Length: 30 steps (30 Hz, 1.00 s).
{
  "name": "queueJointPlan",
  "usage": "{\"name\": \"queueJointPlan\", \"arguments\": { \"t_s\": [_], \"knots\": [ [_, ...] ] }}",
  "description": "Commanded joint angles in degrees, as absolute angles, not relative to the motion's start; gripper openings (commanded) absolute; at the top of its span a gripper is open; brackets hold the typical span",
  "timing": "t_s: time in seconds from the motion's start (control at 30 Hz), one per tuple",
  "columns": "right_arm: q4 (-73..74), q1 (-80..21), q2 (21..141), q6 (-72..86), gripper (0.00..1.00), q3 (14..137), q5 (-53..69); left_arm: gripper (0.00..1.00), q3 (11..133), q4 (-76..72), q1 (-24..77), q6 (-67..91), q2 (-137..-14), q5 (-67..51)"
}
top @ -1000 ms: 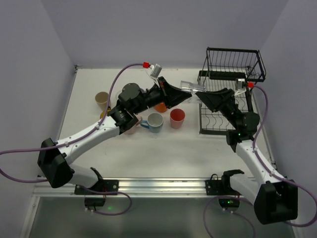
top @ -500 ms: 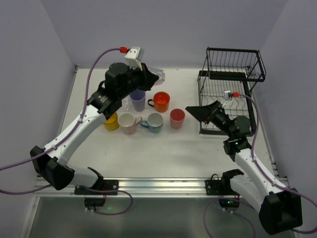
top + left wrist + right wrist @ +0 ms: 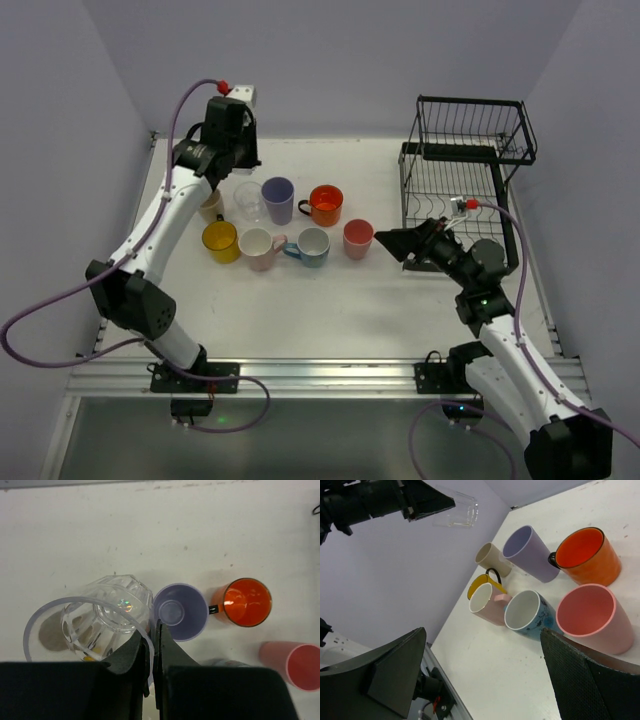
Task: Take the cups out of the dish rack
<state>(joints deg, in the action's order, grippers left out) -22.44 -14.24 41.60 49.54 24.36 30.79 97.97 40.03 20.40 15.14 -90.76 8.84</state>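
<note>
While aloft, left pincer [image 3: 152, 632] on cup [image 3: 102, 617]

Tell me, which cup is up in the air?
The clear see-through cup: the left gripper holds it by its rim above the white table, while every coloured cup stands on the table.

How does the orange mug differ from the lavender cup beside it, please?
The orange mug has a black handle; the lavender cup has none. The mug is squat, the cup taller and tapered toward its base. Both stand upright and empty.
</note>
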Motion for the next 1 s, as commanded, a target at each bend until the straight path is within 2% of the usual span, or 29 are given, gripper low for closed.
{"name": "queueJointPlan", "arguments": {
  "t_s": [0.0, 0.23, 0.57, 0.97],
  "knots": [
    [-21.4, -14.3, 41.5, 46.9, 0.99, 23.6, 30.8, 0.0, 102.6, 46.0, 19.9, 11.1, -94.8, 11.1],
    [-21.4, -14.4, 42.6, 46.4, 0.99, 23.3, 31.4, 0.0, 105.3, 48.0, 19.4, 9.8, -102.4, 12.2],
    [-20.5, -14.5, 42.5, 45.6, 0.99, 23.4, 30.5, 0.0, 102.7, 46.4, 19.2, 8.8, -107.3, 14.7],
    [-21.4, -14.5, 43.4, 45.8, 0.99, 23.1, 31.0, 0.0, 100.9, 43.5, 17.5, 9.1, -110.7, 11.3]
  ]
}}
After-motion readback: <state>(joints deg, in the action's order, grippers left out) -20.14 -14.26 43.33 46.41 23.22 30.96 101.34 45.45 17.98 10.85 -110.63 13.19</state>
